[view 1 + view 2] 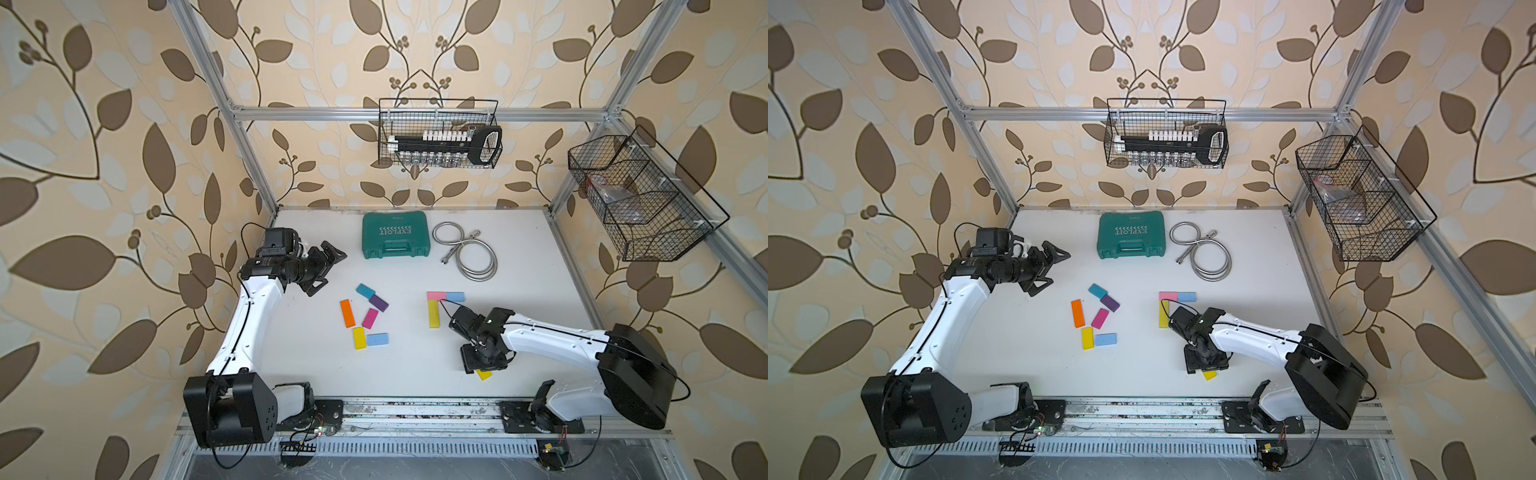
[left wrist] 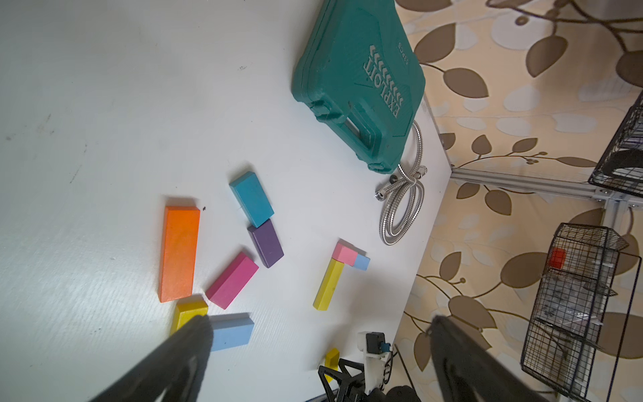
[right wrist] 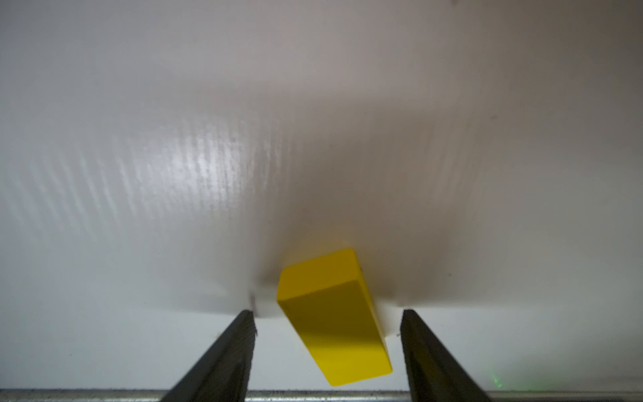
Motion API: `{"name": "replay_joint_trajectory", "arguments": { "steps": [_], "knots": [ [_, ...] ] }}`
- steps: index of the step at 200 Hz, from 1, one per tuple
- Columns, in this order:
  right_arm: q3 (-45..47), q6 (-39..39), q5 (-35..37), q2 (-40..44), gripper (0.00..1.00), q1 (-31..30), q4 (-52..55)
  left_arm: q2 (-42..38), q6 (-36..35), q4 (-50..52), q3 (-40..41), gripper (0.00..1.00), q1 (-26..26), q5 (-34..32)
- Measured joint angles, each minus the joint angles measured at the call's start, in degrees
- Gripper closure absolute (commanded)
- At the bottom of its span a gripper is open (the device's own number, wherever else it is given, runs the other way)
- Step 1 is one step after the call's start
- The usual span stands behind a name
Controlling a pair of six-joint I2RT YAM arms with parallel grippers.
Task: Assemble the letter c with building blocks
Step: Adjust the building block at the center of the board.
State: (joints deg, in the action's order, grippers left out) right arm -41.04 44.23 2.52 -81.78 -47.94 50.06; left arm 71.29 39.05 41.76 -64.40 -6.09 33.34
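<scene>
A pink block point(image 1: 436, 296), a light blue block point(image 1: 455, 296) and a long yellow block point(image 1: 434, 314) lie joined in a corner shape. Left of them lie loose building blocks: teal point(image 1: 365, 291), purple point(image 1: 378, 303), orange point(image 1: 347, 313), magenta point(image 1: 370, 318), yellow point(image 1: 359, 338), light blue point(image 1: 377, 339). Near the table's front edge, my right gripper point(image 1: 482, 368) point(image 3: 327, 316) points down over a small yellow block point(image 1: 484, 374) point(image 3: 334, 313). Its jaws straddle the block with a gap on each side. My left gripper point(image 1: 328, 272) point(image 2: 318, 322) hangs open and empty at the left, above the table.
A green tool case point(image 1: 395, 235) and a coiled metal hose point(image 1: 469, 253) lie at the back of the table. Wire baskets hang on the back frame point(image 1: 440, 133) and the right frame point(image 1: 640, 199). A metal rail point(image 1: 415, 409) runs along the front edge, close to the right gripper.
</scene>
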Motion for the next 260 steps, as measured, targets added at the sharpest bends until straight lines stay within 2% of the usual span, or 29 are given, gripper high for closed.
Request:
{"name": "replay_joint_trajectory", "arguments": {
  "steps": [15,36,56,76,95,111,138,171,174,199,206,222,238,249,260],
  "knots": [
    [-0.94,0.13,-0.44,-1.68,0.75,-0.57,0.0,-0.17,0.11,0.0,0.02,0.01,0.0,0.35],
    [-1.95,1.11,-0.57,-2.25,1.0,-1.09,-0.2,-0.57,0.24,-0.02,0.09,0.01,0.0,0.76],
    [-2.47,4.02,-0.59,-1.01,1.0,-1.27,-0.81,-1.07,0.46,-0.11,0.17,0.01,0.0,0.81],
    [-3.37,11.47,-0.26,2.75,1.0,-1.62,-2.69,-1.75,1.09,-0.59,1.01,0.01,-0.02,0.83],
    [-3.21,23.15,0.09,7.02,1.0,-1.97,-6.64,-2.01,2.03,-1.11,1.75,0.01,0.0,0.92],
    [-1.55,37.05,1.01,9.53,1.0,-3.08,-10.99,-2.03,2.71,-1.36,2.1,0.01,0.0,1.03],
    [1.57,57.37,2.91,8.02,1.0,-7.13,-15.45,-2.38,3.54,-1.55,2.51,0.01,0.0,1.05],
    [0.68,68.96,5.57,2.08,1.0,-10.34,-16.68,-2.89,3.85,-1.64,2.78,0.01,0.0,1.09],
    [0.39,69.48,5.86,1.7,0.97,-10.54,-16.63,-2.93,3.91,-1.7,2.84,0.01,0.0,1.09],
    [-1.77,72.96,8.17,-1.18,0.51,-11.21,-17.66,-3.76,4.63,-2.1,4.0,0.01,0.0,1.09],
    [-2.01,73.46,8.7,-1.55,0.43,-11.19,-18.05,-3.96,4.68,-2.16,4.28,0.01,0.0,1.09],
    [-2.19,73.92,9.68,-1.44,0.35,-11.15,-18.18,-4.11,4.76,-2.21,4.68,0.01,0.0,1.09],
    [-2.19,73.96,10.38,0.28,0.31,-10.78,-17.49,-4.11,4.83,-2.51,4.94,0.01,0.0,1.09],
    [-2.19,70.64,10.36,2.89,0.3,-9.68,-16.72,-4.11,4.83,-2.58,5.07,0.01,0.0,1.11],
    [-2.95,63.67,10.14,5.84,0.3,-7.65,-15.26,-4.11,4.83,-2.62,5.2,0.01,0.0,1.14]
  ]
}}
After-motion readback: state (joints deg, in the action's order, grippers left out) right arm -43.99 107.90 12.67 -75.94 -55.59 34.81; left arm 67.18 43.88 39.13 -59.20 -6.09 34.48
